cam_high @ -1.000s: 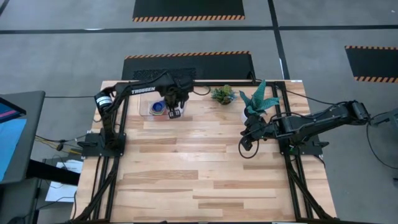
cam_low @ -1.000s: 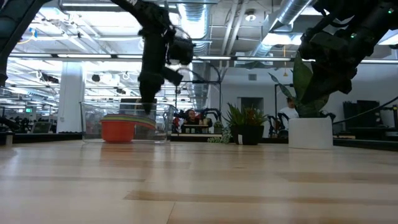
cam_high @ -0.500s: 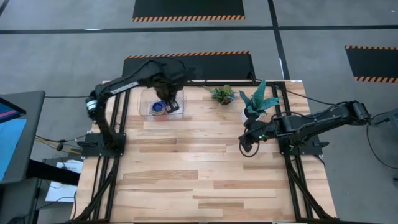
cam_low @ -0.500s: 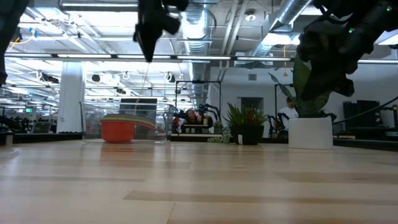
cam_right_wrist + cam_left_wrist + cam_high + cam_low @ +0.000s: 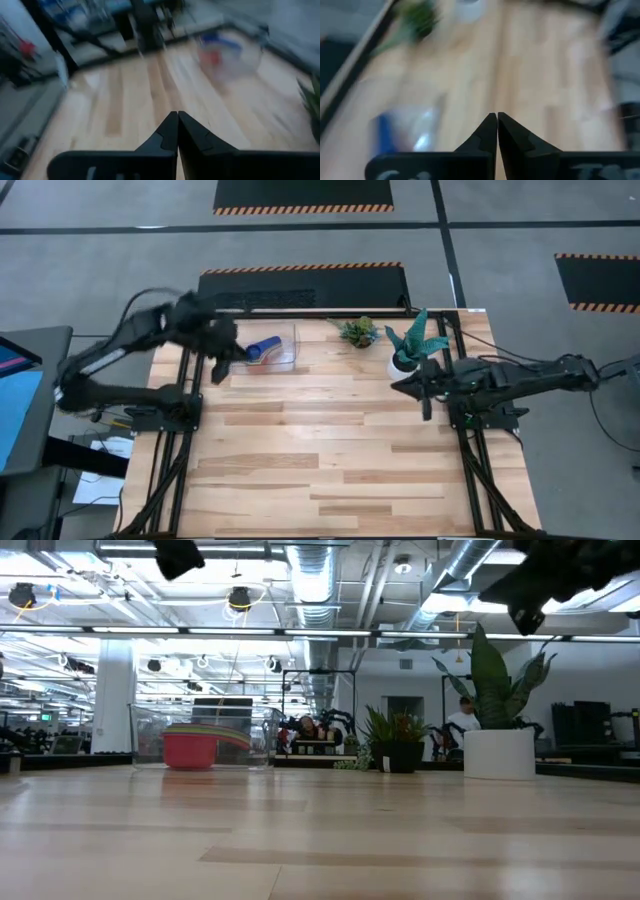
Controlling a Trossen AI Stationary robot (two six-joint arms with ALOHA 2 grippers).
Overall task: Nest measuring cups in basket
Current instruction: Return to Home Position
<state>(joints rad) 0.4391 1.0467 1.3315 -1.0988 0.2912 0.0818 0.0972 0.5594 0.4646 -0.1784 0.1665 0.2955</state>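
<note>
The clear basket (image 5: 278,348) stands at the table's far left. The measuring cups (image 5: 191,748) sit nested inside it. From the side I see the red outer cup with coloured rims above it; from above, a blue cup (image 5: 264,347) shows. My left gripper (image 5: 235,352) hangs shut, high above the table just left of the basket, touching nothing; its fingertips (image 5: 497,120) meet. My right gripper (image 5: 400,387) is shut and raised at the table's right side beside the plant pot, with its fingertips (image 5: 177,118) together and nothing between them.
A white pot with a tall green plant (image 5: 408,352) stands at the far right, close to my right gripper. A small succulent (image 5: 358,332) sits at the far edge. Bare wooden tabletop (image 5: 320,450) stretches across the middle and near side.
My left gripper has risen out of the basket and swung back toward the table's left edge, tipping from pointing down to slanting; it stays shut. My right gripper has lifted and tipped up toward level. The nested cups stay in the basket.
</note>
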